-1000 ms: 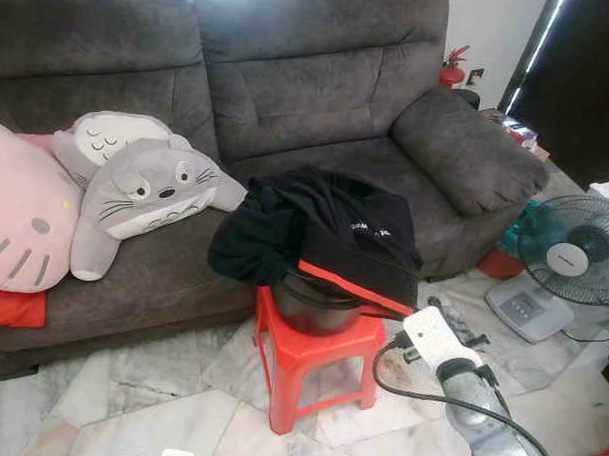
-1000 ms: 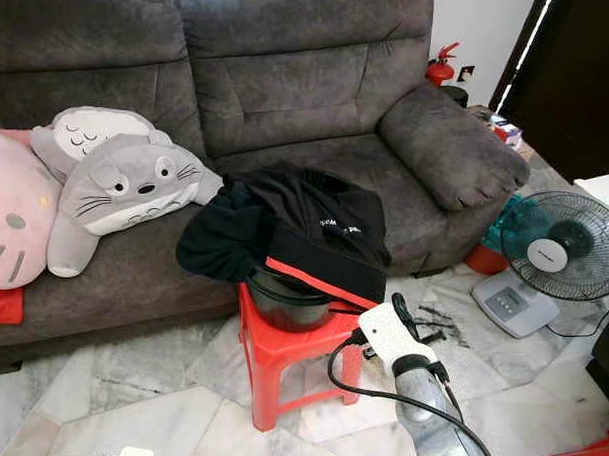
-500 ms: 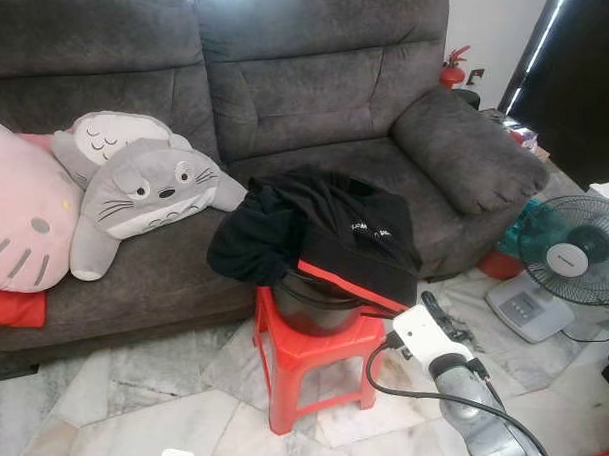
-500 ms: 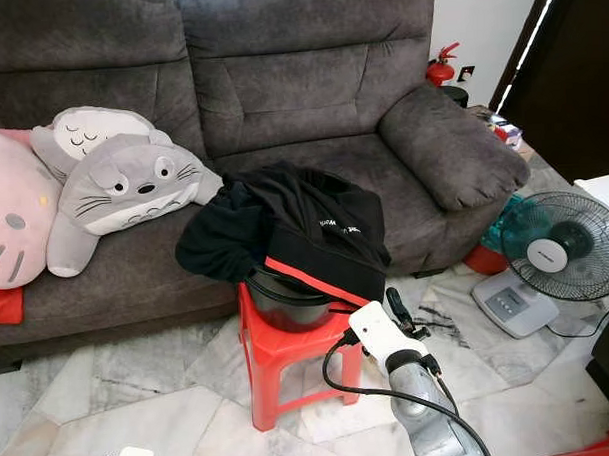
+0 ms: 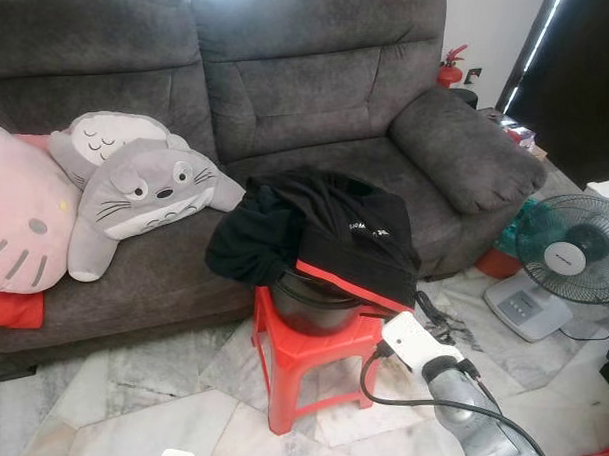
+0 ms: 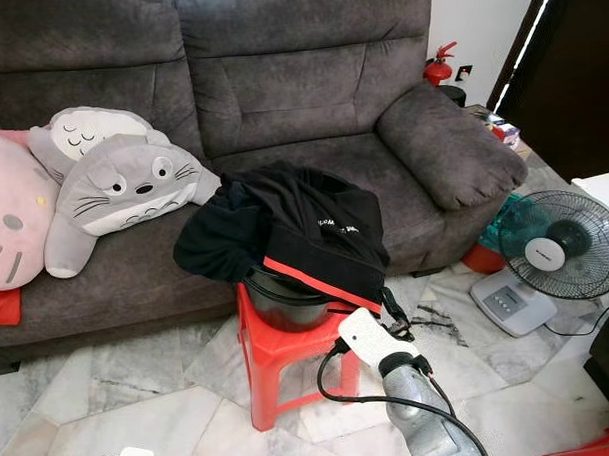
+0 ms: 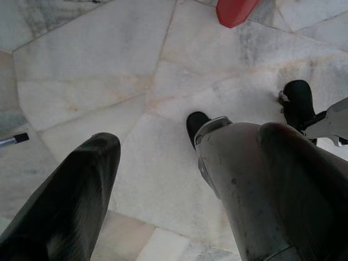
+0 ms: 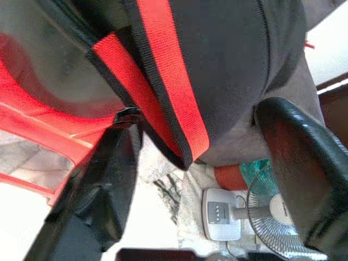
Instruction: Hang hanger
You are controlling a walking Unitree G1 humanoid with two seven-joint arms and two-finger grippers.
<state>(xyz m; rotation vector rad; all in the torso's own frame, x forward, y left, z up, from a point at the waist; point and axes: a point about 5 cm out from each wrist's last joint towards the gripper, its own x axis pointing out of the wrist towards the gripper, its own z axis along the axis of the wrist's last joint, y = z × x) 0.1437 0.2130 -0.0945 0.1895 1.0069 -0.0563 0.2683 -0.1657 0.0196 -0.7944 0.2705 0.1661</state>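
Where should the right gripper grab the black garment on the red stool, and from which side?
Probably the red-trimmed hem, the lowest loose edge of the black garment, hanging over the dark pot on the red stool. Come from the robot's right and below, where the right gripper sits open with the hem between its fingers. The bunched top offers no clean edge.

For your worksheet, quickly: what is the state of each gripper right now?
Left gripper: open, holding nothing, hanging over the floor.
Right gripper: open, holding nothing, at the black garment's red-trimmed hem.
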